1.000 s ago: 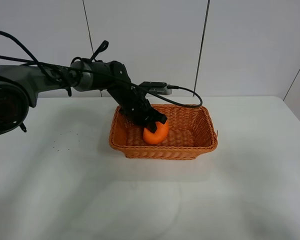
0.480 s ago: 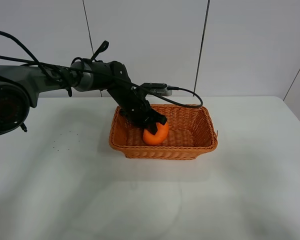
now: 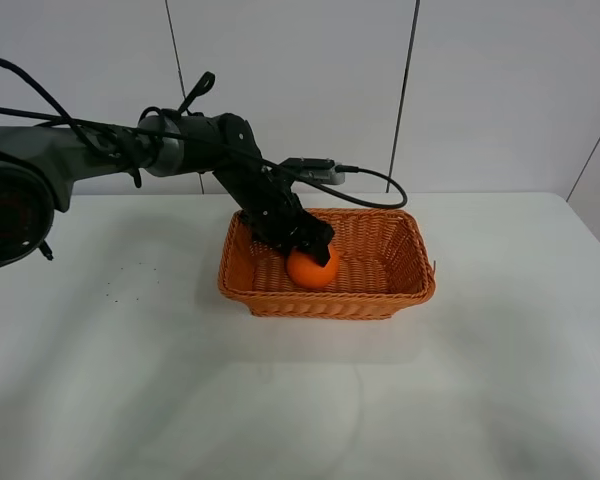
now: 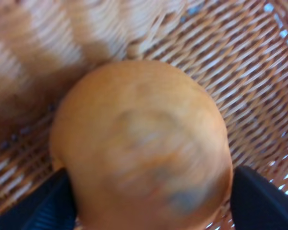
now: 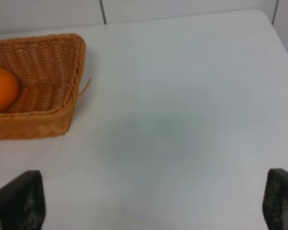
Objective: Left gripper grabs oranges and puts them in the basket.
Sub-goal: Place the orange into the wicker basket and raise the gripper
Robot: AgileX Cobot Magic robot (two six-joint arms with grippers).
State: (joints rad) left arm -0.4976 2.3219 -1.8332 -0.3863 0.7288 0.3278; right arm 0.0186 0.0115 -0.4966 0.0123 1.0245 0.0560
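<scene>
The high view shows the whole scene. The basket (image 3: 330,303) sits on the white table (image 3: 480,400), near the back wall. The left arm reaches down into the basket from the left. The orange (image 3: 312,268) lies inside the basket, on the left half of its floor. The left gripper (image 3: 315,250) is right on top of the orange and hides its upper part.

The left wrist view is very close and blurry. The orange (image 4: 141,143) fills most of it, with the woven basket (image 4: 259,96) floor behind it. Here you can see the two black fingers (image 4: 264,201) of the left gripper (image 4: 153,206), which the high view does not show well. One finger is on each side of the orange, right against it. I cannot tell if they squeeze it or only touch it.

The right wrist view looks from far off. It shows one end of the basket (image 5: 48,122) with the orange (image 5: 1,88) inside, and lots of bare table (image 5: 182,96). The right gripper (image 5: 149,203) has its fingers wide apart, with nothing between them.

The orange looks round in every view, so no long side shows. Its stem cannot be seen, so I cannot tell which way it points.
</scene>
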